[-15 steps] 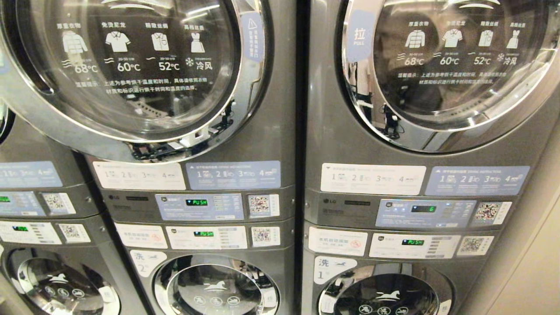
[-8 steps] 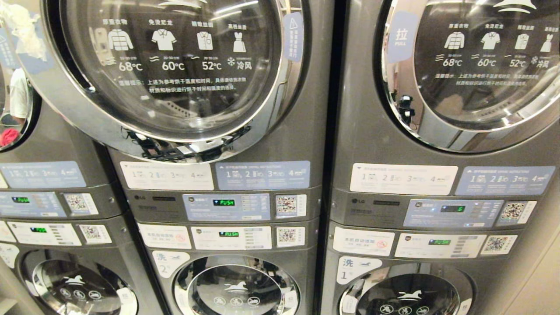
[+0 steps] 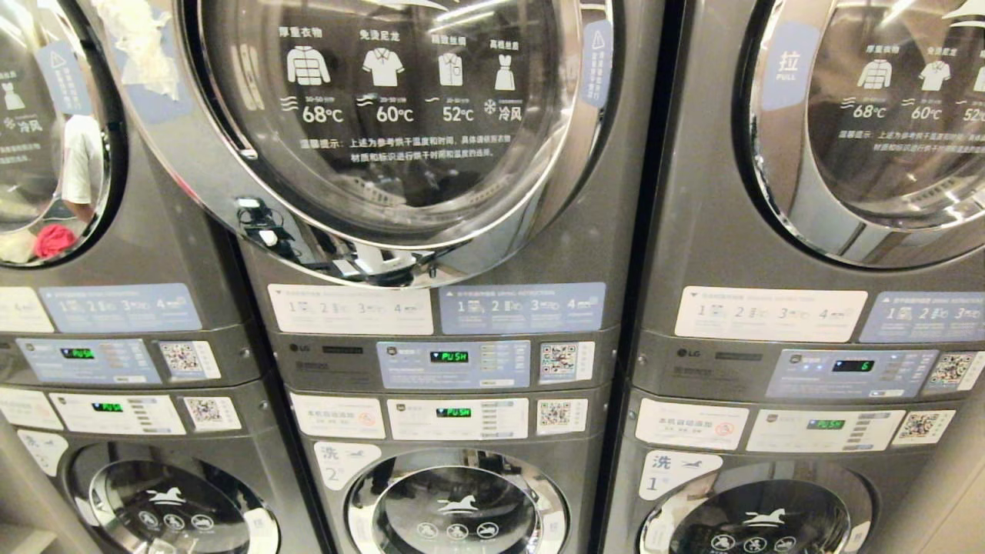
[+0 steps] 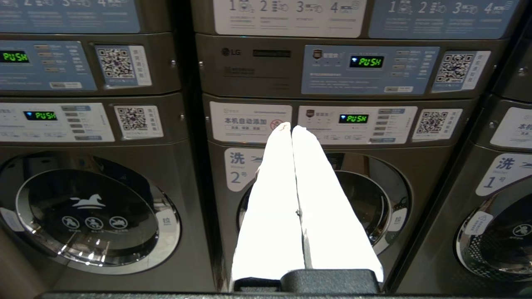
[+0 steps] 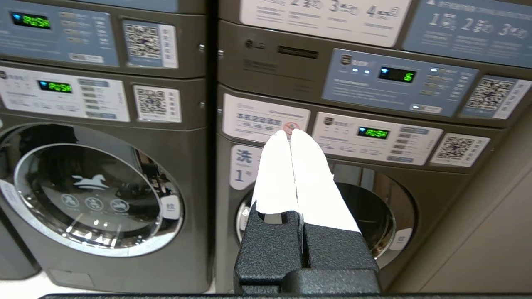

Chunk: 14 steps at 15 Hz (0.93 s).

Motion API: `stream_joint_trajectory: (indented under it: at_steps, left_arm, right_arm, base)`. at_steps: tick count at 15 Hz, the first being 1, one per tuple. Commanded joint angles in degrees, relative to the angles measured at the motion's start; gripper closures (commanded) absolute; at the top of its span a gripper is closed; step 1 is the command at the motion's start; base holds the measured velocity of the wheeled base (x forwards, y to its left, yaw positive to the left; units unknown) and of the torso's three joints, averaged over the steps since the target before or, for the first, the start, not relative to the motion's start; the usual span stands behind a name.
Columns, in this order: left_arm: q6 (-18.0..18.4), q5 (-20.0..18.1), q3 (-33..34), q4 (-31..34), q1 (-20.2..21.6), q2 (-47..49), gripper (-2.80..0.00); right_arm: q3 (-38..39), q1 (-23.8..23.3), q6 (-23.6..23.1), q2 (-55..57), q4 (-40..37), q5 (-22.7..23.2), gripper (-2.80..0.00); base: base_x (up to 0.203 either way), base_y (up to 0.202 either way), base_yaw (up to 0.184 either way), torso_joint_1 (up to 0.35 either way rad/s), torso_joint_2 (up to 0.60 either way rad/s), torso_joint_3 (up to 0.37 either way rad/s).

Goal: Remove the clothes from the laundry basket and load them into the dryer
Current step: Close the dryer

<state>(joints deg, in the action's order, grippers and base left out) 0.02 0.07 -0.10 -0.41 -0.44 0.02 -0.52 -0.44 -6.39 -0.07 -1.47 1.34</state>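
In the head view three stacked grey machines fill the frame; the middle dryer (image 3: pixel 462 231) shows its round door (image 3: pixel 385 123) ajar, its top cut off; the door at far left reflects something red (image 3: pixel 54 240), perhaps cloth, too small to name; neither arm nor any laundry basket or clothes can be seen here. In the left wrist view the left gripper (image 4: pixel 291 128) hangs before the washer marked 2 (image 4: pixel 320 207), white fingers (image 4: pixel 270 199) pressed together, holding nothing. In the right wrist view the right gripper (image 5: pixel 289 133) has its fingers (image 5: pixel 276 182) closed and empty before the washer marked 1 (image 5: pixel 374 216); a beige wall (image 5: pixel 490 249) runs beside it; pale floor (image 5: pixel 25 286) shows at the foot of the machines.
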Motion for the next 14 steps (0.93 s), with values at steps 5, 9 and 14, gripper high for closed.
stream_joint_trajectory:
  at_steps: [5,9,14]
  left_arm:
    - [-0.02,0.01,0.01,-0.02,0.00,-0.02,0.00]
    - [-0.02,0.01,0.01,-0.02,0.00,-0.02,0.00]
    - [-0.02,0.01,0.01,0.03,0.00,-0.02,0.00]
  right_arm:
    - [0.00,0.00,-0.03,0.07,-0.01,0.07,0.00]
    - [0.00,0.00,-0.03,0.07,0.07,0.07,0.00]
    - [0.00,0.00,-0.03,0.07,0.07,0.07,0.00]
  base:
    - [0.000,0.188,-0.001,0.001,0.00,0.002]
    - [0.000,0.024,0.000,0.001,0.00,0.001]
    - [0.000,0.000,0.000,0.000,0.00,0.000]
